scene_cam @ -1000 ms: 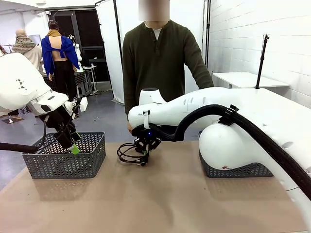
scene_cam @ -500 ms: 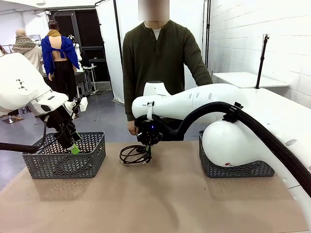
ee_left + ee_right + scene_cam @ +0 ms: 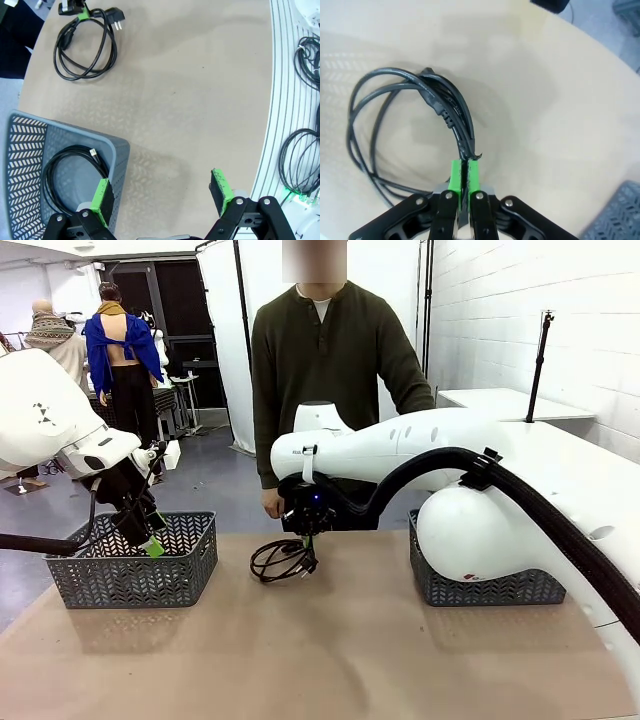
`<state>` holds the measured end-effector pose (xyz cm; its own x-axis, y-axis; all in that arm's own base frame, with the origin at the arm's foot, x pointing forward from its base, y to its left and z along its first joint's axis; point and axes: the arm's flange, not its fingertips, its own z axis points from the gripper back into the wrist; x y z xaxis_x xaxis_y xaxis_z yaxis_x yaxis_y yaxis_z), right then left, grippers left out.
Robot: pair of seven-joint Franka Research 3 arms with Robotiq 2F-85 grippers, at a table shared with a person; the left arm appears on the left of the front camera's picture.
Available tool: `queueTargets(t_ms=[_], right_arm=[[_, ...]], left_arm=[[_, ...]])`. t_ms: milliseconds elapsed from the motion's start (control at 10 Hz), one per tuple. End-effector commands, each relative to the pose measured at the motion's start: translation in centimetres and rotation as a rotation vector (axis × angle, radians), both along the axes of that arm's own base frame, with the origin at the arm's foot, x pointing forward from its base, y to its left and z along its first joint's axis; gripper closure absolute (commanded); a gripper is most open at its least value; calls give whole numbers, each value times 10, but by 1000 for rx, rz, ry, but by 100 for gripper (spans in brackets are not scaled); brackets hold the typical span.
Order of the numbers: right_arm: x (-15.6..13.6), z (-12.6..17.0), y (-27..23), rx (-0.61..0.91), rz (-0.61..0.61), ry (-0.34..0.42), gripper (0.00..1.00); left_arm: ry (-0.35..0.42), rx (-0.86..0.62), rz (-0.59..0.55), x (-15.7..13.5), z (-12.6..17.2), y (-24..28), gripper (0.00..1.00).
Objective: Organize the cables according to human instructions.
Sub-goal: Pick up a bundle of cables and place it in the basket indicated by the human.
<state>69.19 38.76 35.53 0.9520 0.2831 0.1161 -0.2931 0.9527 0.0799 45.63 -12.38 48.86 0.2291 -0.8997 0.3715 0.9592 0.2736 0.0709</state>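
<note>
Now right gripper (image 3: 464, 172) jaws pinch one coiled cable (image 3: 395, 125); left gripper (image 3: 162, 195) jaws wide.

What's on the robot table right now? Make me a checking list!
Surface: tan table, bare in front.
Job's things: coiled cable mid-table; another cable inside the left basket; right basket behind the right arm.
Clutter: nothing seen.
Grippers: right tool shut on the coiled cable; left tool open over the left basket's edge.
Cables: black hose along the right arm.
Surroundings: person at the far side.
</note>
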Motion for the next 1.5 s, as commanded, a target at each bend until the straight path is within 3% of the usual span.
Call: queueTargets(t_ms=[0, 400, 900, 1200, 1400], right_arm=[[-9, 23, -6, -14, 53, -22, 100], [-34, 55, -26, -60, 250, -50, 100], [-53, 95, -81, -95, 663, -94, 100], [-56, 116, -105, -114, 777, -93, 100], [-61, 119, -104, -113, 778, -89, 100]], left_arm=[[-2, 0, 3, 0, 1, 0, 0], [-2, 0, 3, 0, 1, 0, 0], [-2, 0, 3, 0, 1, 0, 0], [-2, 0, 3, 0, 1, 0, 0], [-2, 0, 3, 0, 1, 0, 0]])
